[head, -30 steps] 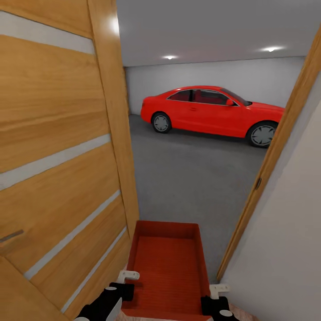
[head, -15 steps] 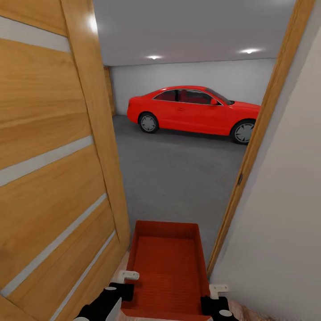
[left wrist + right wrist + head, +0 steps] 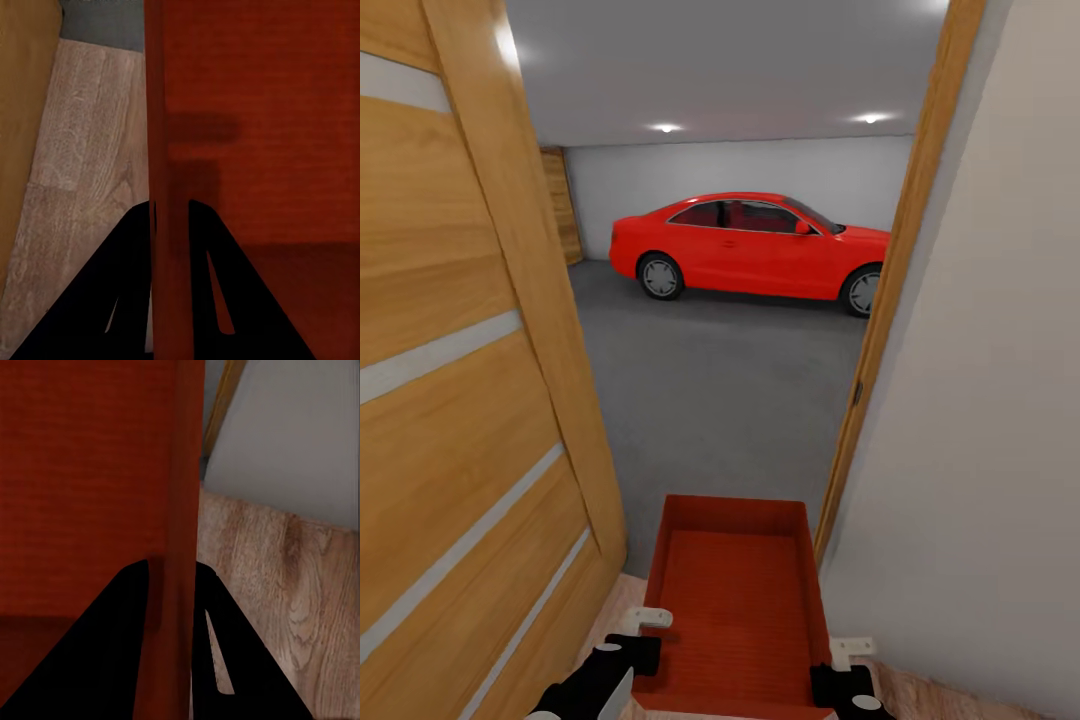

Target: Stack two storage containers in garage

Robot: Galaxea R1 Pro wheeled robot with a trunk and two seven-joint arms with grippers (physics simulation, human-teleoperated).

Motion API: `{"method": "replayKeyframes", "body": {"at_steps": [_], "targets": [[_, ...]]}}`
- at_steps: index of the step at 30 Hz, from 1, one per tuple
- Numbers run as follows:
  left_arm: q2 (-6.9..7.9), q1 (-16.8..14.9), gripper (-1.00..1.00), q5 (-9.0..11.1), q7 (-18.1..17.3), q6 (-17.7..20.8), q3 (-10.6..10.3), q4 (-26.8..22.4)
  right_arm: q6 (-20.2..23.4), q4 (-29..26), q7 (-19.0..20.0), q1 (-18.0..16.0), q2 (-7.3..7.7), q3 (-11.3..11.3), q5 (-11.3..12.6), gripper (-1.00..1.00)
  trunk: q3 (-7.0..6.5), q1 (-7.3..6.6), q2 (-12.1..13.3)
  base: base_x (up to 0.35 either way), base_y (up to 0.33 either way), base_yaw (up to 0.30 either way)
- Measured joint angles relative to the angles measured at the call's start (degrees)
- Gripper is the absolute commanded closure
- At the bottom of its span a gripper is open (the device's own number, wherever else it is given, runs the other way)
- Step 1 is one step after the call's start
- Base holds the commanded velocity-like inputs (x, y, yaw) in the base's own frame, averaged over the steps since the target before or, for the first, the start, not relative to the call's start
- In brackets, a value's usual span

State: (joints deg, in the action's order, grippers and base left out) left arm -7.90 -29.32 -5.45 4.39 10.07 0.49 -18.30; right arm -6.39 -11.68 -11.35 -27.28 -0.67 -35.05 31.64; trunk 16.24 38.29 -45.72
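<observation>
Doorway to the garage, seen over my two arms. I carry one orange-red storage container (image 3: pixel 735 600) level in front of my trunk, its far end reaching just past the wooden door frame (image 3: pixel 880 330) toward the grey concrete floor (image 3: pixel 720 400); the open wooden door (image 3: pixel 470 400) stands close beside the container's left wall, the white wall (image 3: pixel 980 420) close beside its right. A red car (image 3: pixel 745 245) is parked well beyond the frame.

My left gripper (image 3: pixel 171 225) pinches the container's left long wall, one finger inside and one outside; my right gripper (image 3: pixel 172 585) pinches the right long wall (image 3: pixel 184 472) the same way. Both holds sit near the end closest to me.

Handling, as I judge it: the bin is empty, thin-walled and open-topped, so it should be light but apt to flex or twist if one arm leads. Its smooth walls may slip under a pinch. Gripping opposite rims together keeps it level.
</observation>
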Motion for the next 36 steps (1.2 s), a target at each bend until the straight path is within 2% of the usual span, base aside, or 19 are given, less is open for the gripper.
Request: {"method": "replayKeyframes", "body": {"at_steps": [13, 36], "targets": [[0.01, 0.00, 1.00, -0.02, -0.02, 0.00, -0.01, -0.04, -0.07, 0.02, 0.02, -0.01, 0.00, -0.12, 0.19, 1.00, 0.00, -0.01, 0.00, 0.139, 0.256, -0.012], [0.09, -0.01, 1.00, 0.00, -0.18, -0.03, 0.01, 0.02, 0.02, -0.06, -0.09, 0.03, -0.04, -0.04, 0.06, 1.00, 0.00, 0.00, 0.00, 0.004, 0.006, -0.267]]}}
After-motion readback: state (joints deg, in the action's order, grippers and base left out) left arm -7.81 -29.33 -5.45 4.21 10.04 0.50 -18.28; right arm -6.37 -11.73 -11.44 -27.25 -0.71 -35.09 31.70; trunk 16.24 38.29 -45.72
